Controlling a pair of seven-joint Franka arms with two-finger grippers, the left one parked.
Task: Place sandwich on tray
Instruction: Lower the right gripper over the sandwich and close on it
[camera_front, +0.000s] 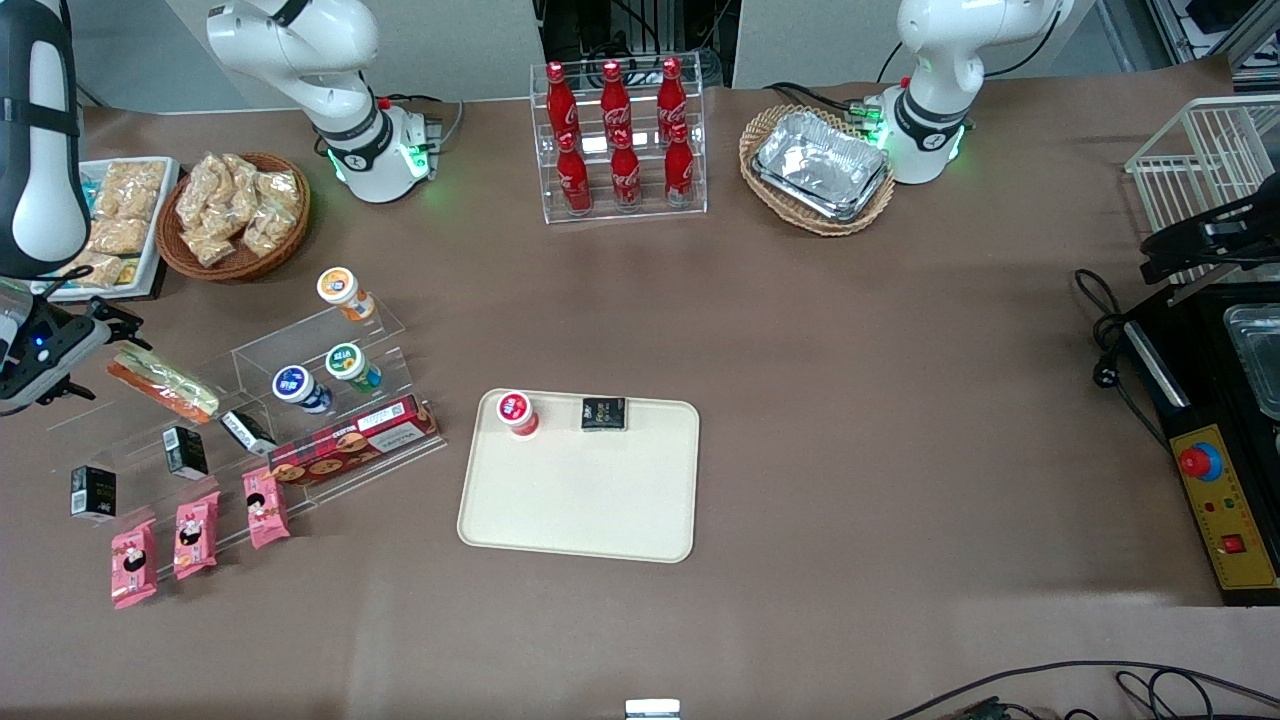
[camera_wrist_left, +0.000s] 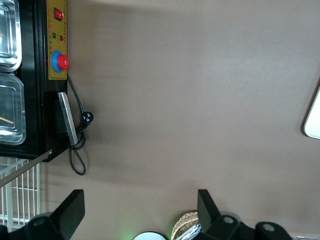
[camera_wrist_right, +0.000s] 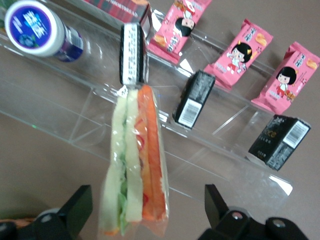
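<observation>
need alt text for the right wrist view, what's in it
A clear-wrapped sandwich with pale bread and green and orange filling lies on a clear acrylic display shelf, below the open fingers of the black two-finger gripper. Three small black boxes, three pink snack packets and a blue-lidded cup sit nearby.

Cola bottles (camera_front: 620, 135) in clear rack; foil trays (camera_front: 820, 165) in basket.

Sandwich (camera_wrist_right: 135, 165) wrap glossy (clear plastic).

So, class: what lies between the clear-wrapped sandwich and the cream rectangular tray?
In the front view, between sandwich and tray: blue-lidded cup, green-lidded cup, red biscuit box. The gripper is above the sandwich, open.
</observation>
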